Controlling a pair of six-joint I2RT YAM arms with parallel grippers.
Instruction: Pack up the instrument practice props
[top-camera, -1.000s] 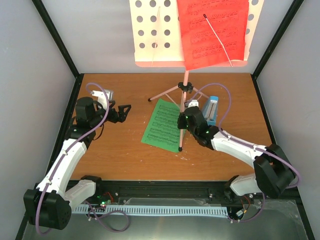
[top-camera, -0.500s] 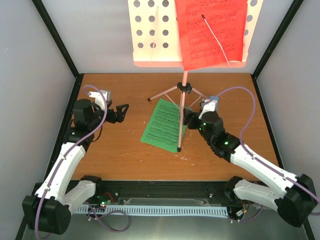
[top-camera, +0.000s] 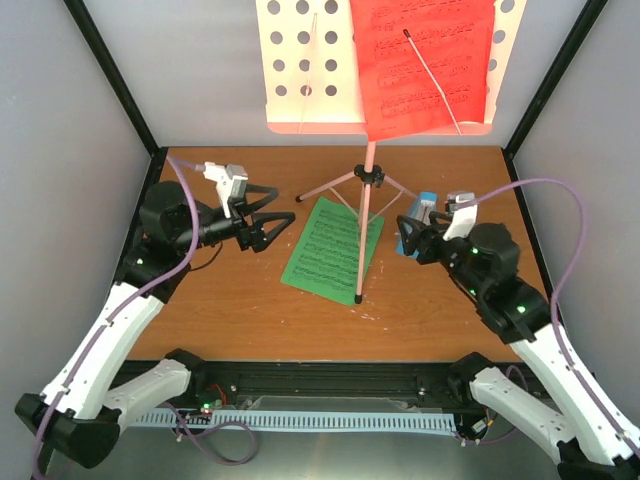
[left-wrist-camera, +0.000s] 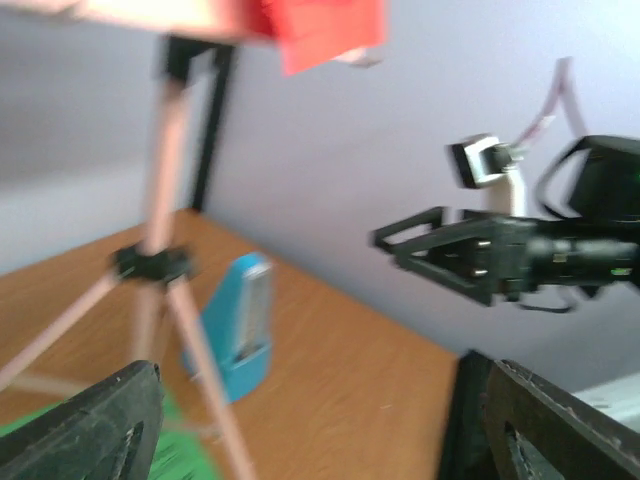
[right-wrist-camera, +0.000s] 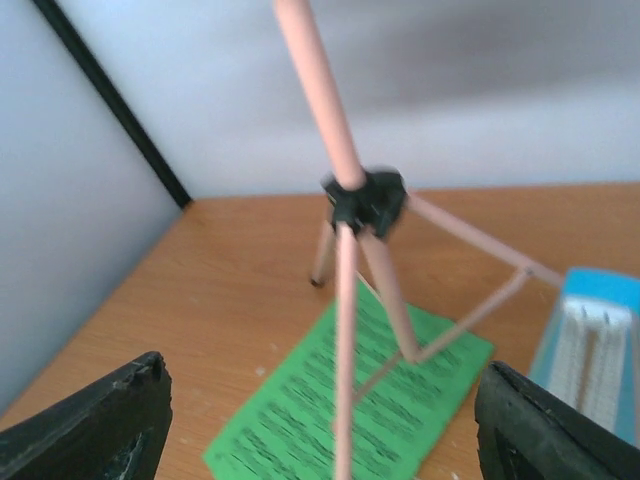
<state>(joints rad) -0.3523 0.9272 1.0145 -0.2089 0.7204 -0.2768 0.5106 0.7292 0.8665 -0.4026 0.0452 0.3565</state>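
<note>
One green page (top-camera: 320, 255) flat on wooden table (top-camera: 230, 310), grey walls (top-camera: 60, 200).

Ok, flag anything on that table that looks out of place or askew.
The green page lies flat on the table, slanted, under the music stand with one tripod leg crossing it, rather than on the desk like the red page. The red page also hangs past the desk's lower lip.
</note>
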